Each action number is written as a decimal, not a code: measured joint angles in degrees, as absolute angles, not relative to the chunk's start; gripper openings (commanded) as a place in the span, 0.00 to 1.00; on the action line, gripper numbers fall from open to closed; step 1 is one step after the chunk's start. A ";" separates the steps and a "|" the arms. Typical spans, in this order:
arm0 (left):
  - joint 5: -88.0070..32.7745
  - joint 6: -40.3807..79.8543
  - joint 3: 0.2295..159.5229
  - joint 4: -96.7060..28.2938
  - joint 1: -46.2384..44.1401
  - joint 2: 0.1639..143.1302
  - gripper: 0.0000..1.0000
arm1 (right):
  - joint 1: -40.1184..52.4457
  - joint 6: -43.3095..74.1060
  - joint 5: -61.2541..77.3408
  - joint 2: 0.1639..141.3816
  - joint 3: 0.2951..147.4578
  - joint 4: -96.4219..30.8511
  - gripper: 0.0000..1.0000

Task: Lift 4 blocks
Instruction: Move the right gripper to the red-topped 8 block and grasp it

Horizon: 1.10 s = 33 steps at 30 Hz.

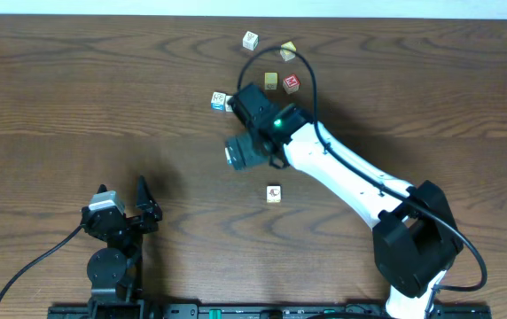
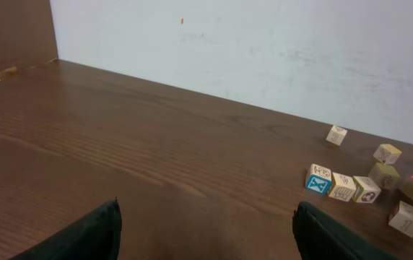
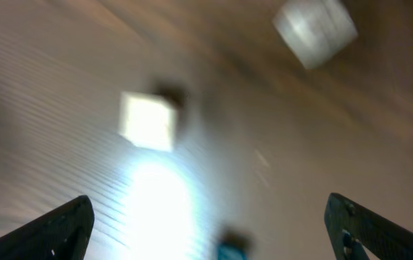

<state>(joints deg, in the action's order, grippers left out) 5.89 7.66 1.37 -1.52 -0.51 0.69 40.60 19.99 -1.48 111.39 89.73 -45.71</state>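
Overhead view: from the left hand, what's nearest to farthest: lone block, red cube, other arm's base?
1. The lone block, right of the left hand.
2. The red cube, in the far cluster.
3. The right arm's base, far right.

Seemingly a robotics lab: a dark wood-grain table (image 1: 76, 97), plain white wall (image 2: 264, 50), and a white robot arm (image 1: 351, 173).
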 measured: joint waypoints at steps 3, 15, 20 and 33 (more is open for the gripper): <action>5.89 7.66 1.37 -1.52 -0.51 0.69 0.76 | 40.40 18.81 2.81 111.39 90.32 -41.15 0.99; 5.89 7.66 1.37 -1.52 -0.51 0.69 0.76 | 40.47 19.14 6.26 116.22 90.37 -36.42 0.88; 5.89 7.66 1.37 -1.52 -0.51 0.69 0.76 | 40.86 19.14 7.33 122.65 90.37 -36.56 0.80; 5.89 7.66 1.37 -1.52 -0.51 0.69 0.77 | 43.11 18.85 7.33 123.81 90.30 -34.02 0.60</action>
<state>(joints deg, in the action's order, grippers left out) 5.89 7.66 1.37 -1.52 -0.51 0.69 43.11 18.85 7.33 123.81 90.30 -34.02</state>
